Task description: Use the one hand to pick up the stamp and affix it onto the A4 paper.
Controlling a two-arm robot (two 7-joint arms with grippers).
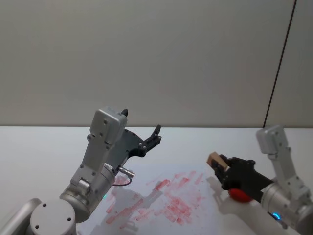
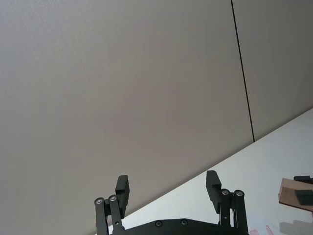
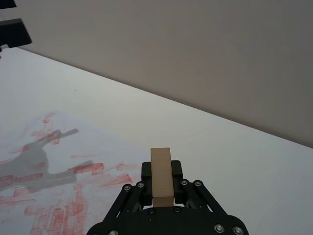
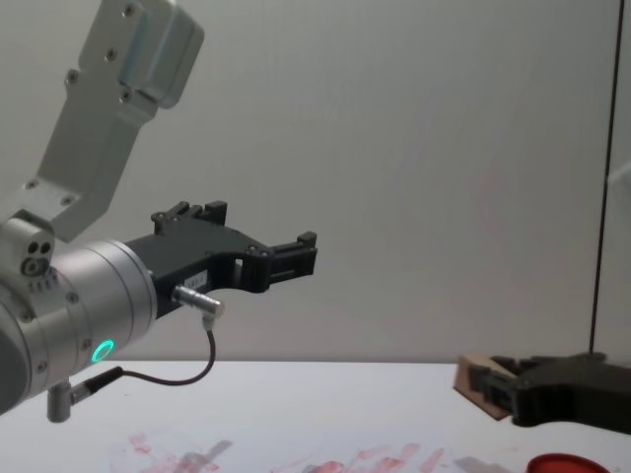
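Note:
The stamp [image 1: 215,160], a light tan wooden block, is clamped between the fingers of my right gripper [image 1: 219,166]. The right gripper hovers above the right edge of the A4 paper [image 1: 161,200], a white sheet covered in red ink prints. In the right wrist view the stamp [image 3: 162,177] stands upright between the jaws, with the A4 paper [image 3: 54,161] to its left. The chest view shows the stamp [image 4: 475,384] just above the table. My left gripper [image 1: 156,133] is raised over the paper's left part, open and holding nothing; its fingertips [image 2: 122,188] point at the wall.
A flat round red ink pad [image 1: 239,194] lies on the white table [image 1: 39,147] beneath my right arm, also seen at the chest view's lower right as a red ink pad [image 4: 567,463]. A grey wall stands behind the table.

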